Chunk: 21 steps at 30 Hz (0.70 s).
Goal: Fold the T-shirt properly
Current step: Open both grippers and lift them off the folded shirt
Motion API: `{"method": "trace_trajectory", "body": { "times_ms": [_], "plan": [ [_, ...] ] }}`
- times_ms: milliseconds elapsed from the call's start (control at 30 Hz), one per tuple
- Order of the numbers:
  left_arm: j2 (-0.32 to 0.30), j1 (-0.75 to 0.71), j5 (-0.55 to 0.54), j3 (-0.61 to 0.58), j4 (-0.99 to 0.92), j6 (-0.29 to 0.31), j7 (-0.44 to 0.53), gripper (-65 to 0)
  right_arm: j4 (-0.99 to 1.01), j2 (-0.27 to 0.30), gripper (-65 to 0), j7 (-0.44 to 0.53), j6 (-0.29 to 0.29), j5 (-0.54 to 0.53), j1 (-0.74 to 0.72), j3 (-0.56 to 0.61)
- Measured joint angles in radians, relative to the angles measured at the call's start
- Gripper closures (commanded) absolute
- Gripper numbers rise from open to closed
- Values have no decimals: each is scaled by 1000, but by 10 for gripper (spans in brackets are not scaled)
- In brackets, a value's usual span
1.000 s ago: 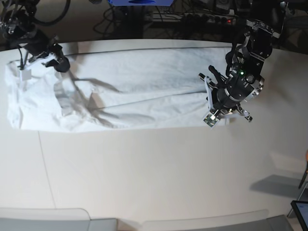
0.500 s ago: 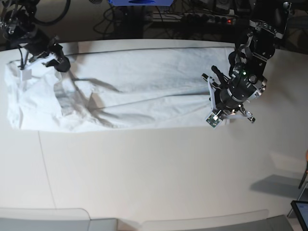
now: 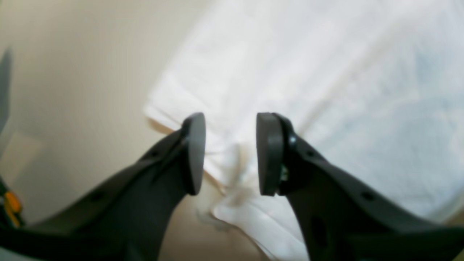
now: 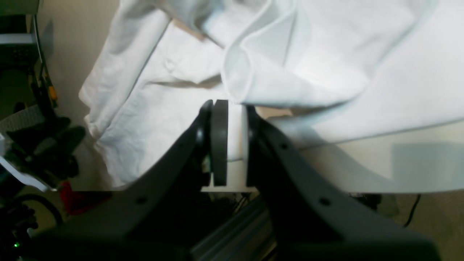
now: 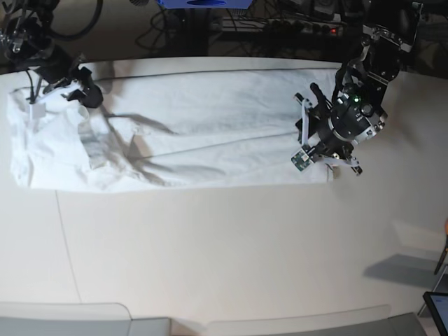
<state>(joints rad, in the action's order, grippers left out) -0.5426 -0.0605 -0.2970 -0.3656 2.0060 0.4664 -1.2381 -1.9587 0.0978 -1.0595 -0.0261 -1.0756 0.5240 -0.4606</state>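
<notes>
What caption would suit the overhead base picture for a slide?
Two robot arms work at opposite ends of a wrinkled white T-shirt spread lengthwise on a pale table.

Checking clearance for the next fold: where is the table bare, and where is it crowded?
Bare: the table in front of the T-shirt, from its near hem to the near edge. Crowded: the shirt's ends, under the left gripper and right gripper.

off-white tabletop point(image 5: 210, 245); power strip point(image 5: 301, 26) behind.

One T-shirt point(image 5: 196, 133), one table point(image 5: 224, 252) and two claws point(image 5: 313, 133) point(image 5: 66, 87)
</notes>
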Motion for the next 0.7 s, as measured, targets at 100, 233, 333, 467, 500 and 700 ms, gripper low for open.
{"method": "trace_trajectory", "body": {
  "times_ms": [100, 233, 333, 467, 500, 700],
  "plan": [
    [13, -9, 0, 32, 1, 10, 27, -242, 0, 0, -73, -1, 0, 1, 1, 0],
    [69, -50, -5, 177, 2, 14, 133, -242, 0, 0, -73, 18, 0, 1, 3, 0],
    [116, -55, 20, 289, 3, 11, 126, -240, 0, 9, -73, 84, 0, 1, 18, -2],
    [120, -63, 8, 340, 3, 13, 129, -239, 0, 2, -73, 87, 1, 1, 39, -38],
    [121, -75, 8, 349, 3, 14, 133, -239, 0, 0, -73, 85, 1, 1, 39, -49],
    [121, -130, 8, 438, 3, 17, 132, -239, 0, 0, -75, 55, 1, -6, 47, -69]
  ]
}}
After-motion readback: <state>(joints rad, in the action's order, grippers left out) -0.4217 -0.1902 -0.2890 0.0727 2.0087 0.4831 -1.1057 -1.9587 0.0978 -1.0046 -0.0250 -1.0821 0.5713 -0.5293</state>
